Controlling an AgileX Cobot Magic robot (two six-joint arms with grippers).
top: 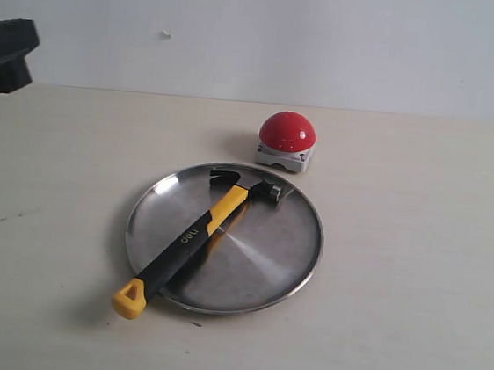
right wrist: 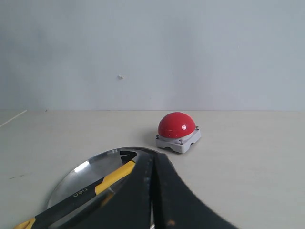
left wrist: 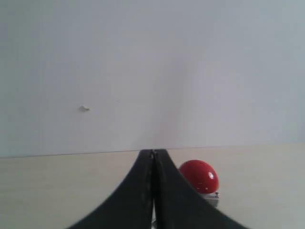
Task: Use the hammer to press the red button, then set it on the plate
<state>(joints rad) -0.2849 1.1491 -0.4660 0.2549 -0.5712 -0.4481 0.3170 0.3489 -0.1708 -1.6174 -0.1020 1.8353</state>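
The hammer lies diagonally across the silver plate, head at the far rim, yellow looped end hanging over the near-left rim. Just beyond the plate sits the red button on its grey-white base. In the exterior view only a black piece of the left arm shows, at the far left edge, and the right gripper is out of that view. My left gripper is shut and empty, with the red button beyond it. My right gripper is shut and empty, above the plate and hammer, short of the button.
Pale tabletop spreads around the plate, ending at a plain white wall behind. A small white speck marks the wall.
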